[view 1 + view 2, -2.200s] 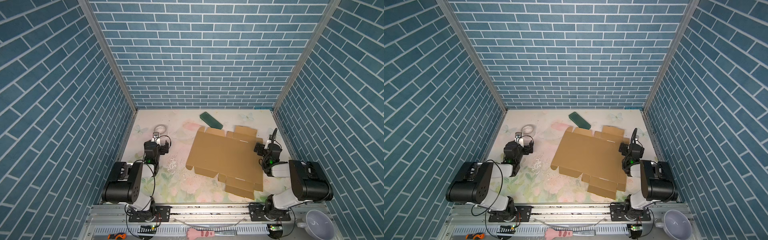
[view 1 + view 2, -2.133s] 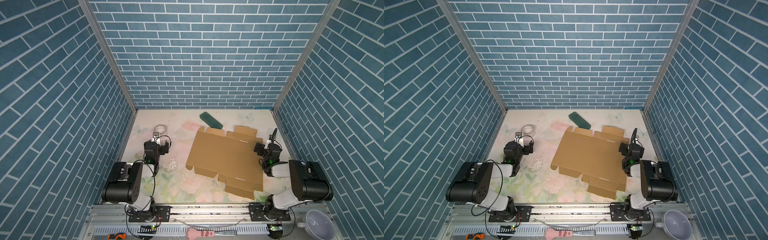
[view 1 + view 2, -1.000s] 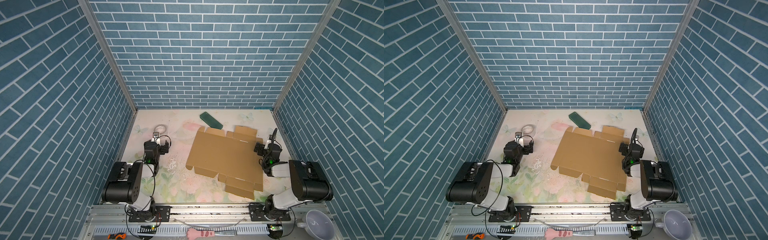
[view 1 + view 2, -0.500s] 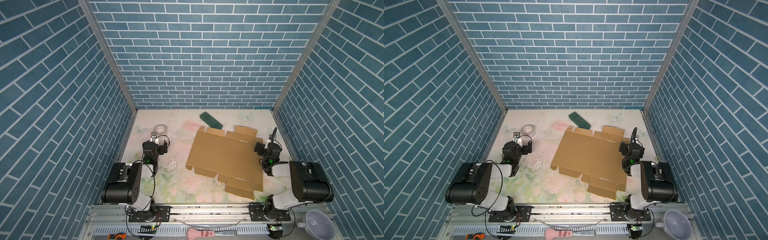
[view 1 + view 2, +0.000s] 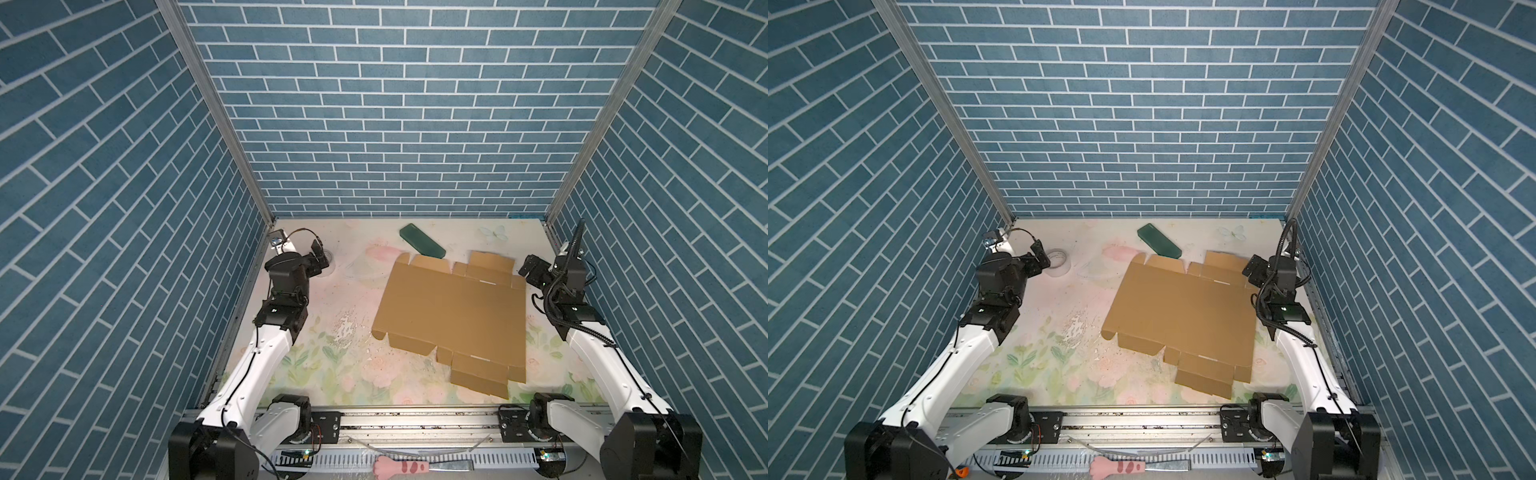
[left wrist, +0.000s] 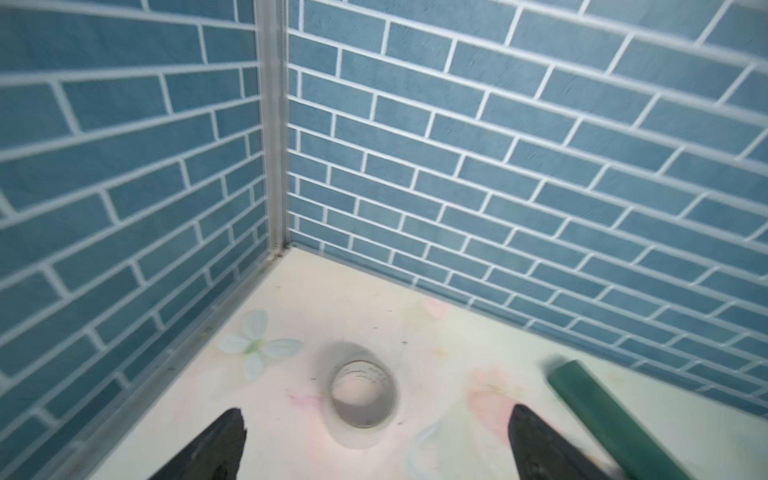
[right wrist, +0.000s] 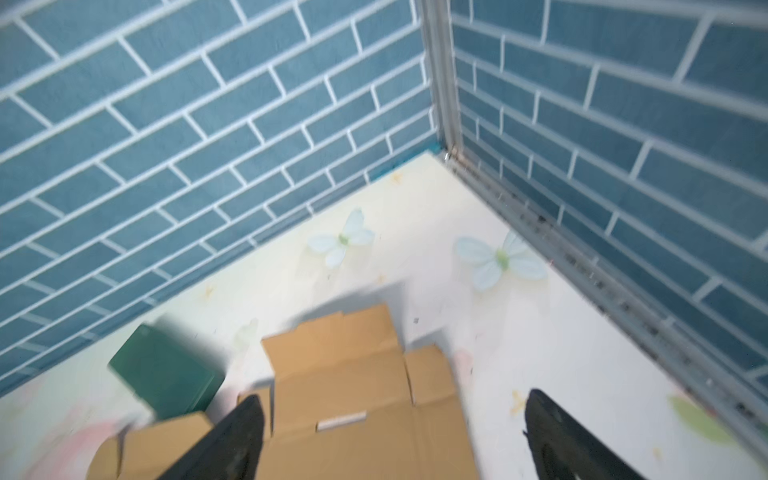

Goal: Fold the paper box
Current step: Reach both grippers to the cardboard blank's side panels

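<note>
1. Found the paper box (image 5: 453, 316) lying flat and unfolded on the floral table (image 5: 332, 365), right of centre, with its near flaps (image 5: 482, 376) close to the near rail. Saw no wall raised yet.
2. Judged the step in hand to be the first approach to a flap. Thought it best to fold along a scored crease, not across the open panel, given a light sheet apt to slide or bow.
3. Saw the right gripper (image 7: 390, 419) spread wide and empty at the sheet's far right corner, one finger (image 7: 232, 444) over cardboard and the other over bare table. Could not tell contact. Reckoned on sliding a finger under the edge before closing, then lifting slowly about the crease.
4. Saw the left gripper (image 6: 374, 440) likewise spread and empty at the far left, well apart from the box, with a tape roll (image 6: 362, 395) just beyond it. Judged it better placed pressing down the main panel near the left edge during the lift.
5. Noted the dark green block (image 5: 422, 242) just beside the far flaps, contact unclear. Advised against shoving the sheet farther.
</note>
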{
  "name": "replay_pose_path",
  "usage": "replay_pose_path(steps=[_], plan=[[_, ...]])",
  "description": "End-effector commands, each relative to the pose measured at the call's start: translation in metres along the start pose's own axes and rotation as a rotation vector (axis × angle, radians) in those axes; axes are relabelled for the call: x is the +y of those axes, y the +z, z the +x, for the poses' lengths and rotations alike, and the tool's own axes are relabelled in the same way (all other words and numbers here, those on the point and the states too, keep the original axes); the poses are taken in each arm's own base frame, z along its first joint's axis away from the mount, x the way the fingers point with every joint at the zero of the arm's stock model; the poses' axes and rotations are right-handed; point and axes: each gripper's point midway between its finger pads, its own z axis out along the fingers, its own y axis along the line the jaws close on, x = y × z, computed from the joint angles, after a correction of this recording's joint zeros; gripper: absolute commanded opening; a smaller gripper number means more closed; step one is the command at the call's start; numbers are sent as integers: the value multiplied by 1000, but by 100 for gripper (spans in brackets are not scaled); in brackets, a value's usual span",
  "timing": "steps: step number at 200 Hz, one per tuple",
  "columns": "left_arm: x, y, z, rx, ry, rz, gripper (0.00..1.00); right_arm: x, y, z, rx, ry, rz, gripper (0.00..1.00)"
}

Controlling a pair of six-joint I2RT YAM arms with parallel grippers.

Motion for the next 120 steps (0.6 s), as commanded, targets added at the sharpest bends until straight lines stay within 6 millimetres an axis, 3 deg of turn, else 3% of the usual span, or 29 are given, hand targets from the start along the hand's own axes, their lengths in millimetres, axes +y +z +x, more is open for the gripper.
replay_pose_path(steps=[1,16,53,89,120], plan=[[-13,5,61,305,-192,169,83,-4,-7,71,368,221,-48,88],[-32,8,77,427,-117,172,73,-15,-11,92,494,283,-22,83],[-96,7,128,574,101,187,78,-57,-21,132,637,311,127,83],[-150,20,183,689,91,292,79,-60,-18,150,681,332,96,86],[-203,17,220,760,133,400,79,-67,-20,165,724,324,115,91]])
